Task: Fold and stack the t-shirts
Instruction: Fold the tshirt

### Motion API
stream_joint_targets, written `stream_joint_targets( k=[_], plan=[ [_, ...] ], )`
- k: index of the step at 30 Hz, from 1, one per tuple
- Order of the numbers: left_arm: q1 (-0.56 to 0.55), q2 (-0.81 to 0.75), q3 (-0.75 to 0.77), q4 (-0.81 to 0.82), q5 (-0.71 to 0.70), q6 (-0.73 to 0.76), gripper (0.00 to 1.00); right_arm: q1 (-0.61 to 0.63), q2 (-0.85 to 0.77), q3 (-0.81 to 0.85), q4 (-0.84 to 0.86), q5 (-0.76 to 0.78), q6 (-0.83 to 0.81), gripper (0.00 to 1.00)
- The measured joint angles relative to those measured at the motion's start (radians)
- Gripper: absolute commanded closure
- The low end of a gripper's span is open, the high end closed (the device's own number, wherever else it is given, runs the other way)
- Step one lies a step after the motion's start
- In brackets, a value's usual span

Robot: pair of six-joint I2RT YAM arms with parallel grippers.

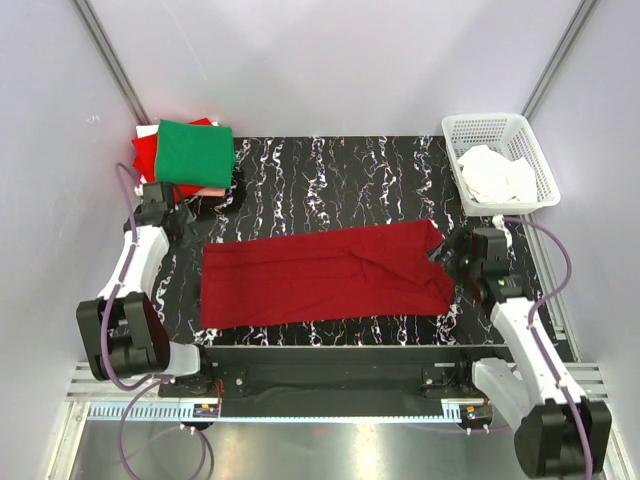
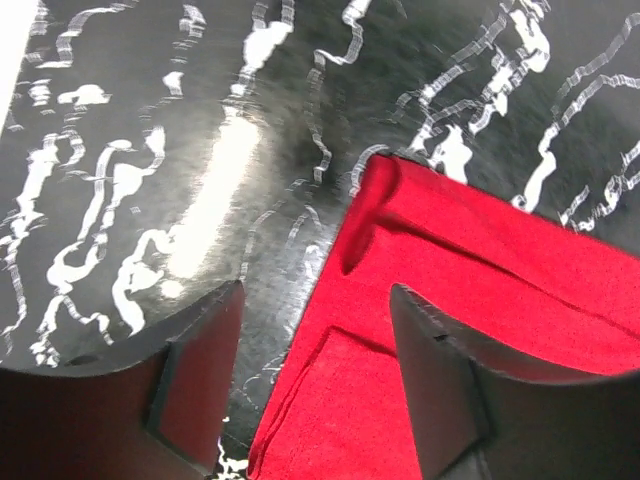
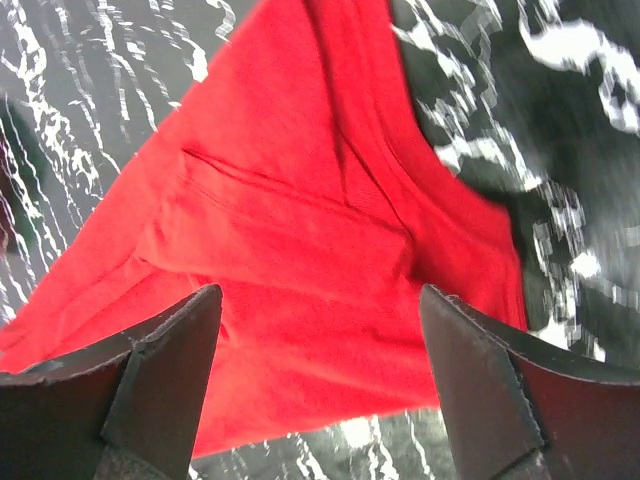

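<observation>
T-shirt (image 1: 325,275): crimson strip lying across mid-table.
Left gripper (image 2: 315,292): jaws apart, empty, over its left corner.
Right gripper (image 3: 320,292): jaws apart, empty, over its right end.
Advice: pinch every layer squarely, then fold evenly.

Bright glare on tabletop (image 2: 235,165); right wrist view possibly blurred.

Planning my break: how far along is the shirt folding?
Done: a folded stack, green on top, far left. In hand: the crimson shirt lies as a long strip, left gripper and right gripper open over its ends. Left: fold it shorter, stack it.
</observation>
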Motion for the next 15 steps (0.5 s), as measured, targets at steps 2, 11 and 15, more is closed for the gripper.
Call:
stream_joint_targets(
  k=[2, 11, 15],
  plan=[
    [0.010, -0.019, -0.008, 0.010, -0.015, -0.011, 0.30, 0.000, -0.058, -0.043, -0.024, 0.009, 0.060, 0.13],
    [-0.092, -0.034, -0.024, 0.047, 0.004, -0.017, 0.32, 0.000, 0.030, -0.101, 0.054, -0.083, 0.193, 0.15],
    [-0.243, 0.124, 0.060, 0.032, -0.034, -0.035, 0.33, 0.004, 0.223, -0.113, 0.096, -0.137, 0.222, 0.14]
  ],
)
